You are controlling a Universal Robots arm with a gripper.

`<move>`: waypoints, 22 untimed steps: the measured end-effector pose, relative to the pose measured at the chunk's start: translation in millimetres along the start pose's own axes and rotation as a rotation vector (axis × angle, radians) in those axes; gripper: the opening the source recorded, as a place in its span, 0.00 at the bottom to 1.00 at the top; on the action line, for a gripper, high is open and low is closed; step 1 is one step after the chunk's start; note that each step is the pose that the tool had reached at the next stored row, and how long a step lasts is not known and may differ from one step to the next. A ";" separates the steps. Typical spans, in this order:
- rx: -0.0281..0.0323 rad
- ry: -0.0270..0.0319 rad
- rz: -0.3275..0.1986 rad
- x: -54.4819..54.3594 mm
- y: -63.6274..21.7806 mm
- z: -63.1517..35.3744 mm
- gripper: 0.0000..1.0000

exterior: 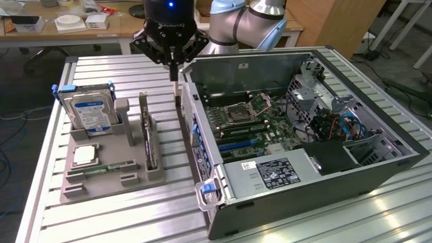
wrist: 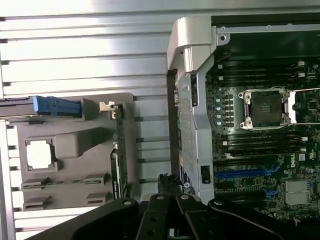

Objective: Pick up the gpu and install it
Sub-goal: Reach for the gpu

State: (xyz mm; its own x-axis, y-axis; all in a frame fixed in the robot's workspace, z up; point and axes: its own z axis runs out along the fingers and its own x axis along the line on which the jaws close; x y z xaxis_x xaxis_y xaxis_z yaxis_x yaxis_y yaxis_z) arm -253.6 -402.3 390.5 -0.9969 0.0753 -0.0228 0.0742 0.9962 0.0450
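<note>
Grey tray (exterior: pixel 101 191), upright hard drive (exterior: pixel 91 114) (blue label), green memory stick (exterior: pixel 111 167)

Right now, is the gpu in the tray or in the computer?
In the tray. The gpu stands on edge in a slot of the grey tray, outside the case; the shut pincer is above, apart from it.

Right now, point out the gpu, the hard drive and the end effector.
thin dark flat gpu card (exterior: pixel 149 147), exterior view, on its dark face.
boxy blue-and-white-labelled hard drive (exterior: pixel 91 114), exterior view, on its label.
black end effector (exterior: pixel 173 76), exterior view, at its shut fingertips.
</note>
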 end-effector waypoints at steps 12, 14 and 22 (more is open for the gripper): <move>0.0000 0.0001 0.000 13.5 -1.9 -0.1 0.10; 0.0000 0.0001 0.000 15.7 -2.3 -0.1 0.10; 0.0000 0.0001 0.000 27.8 -4.1 -0.1 0.10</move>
State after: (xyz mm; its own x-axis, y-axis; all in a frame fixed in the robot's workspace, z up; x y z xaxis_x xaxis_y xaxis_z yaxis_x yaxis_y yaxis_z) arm -281.6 -404.3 389.7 -0.9969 0.0753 -0.0228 0.0742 0.9962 0.0451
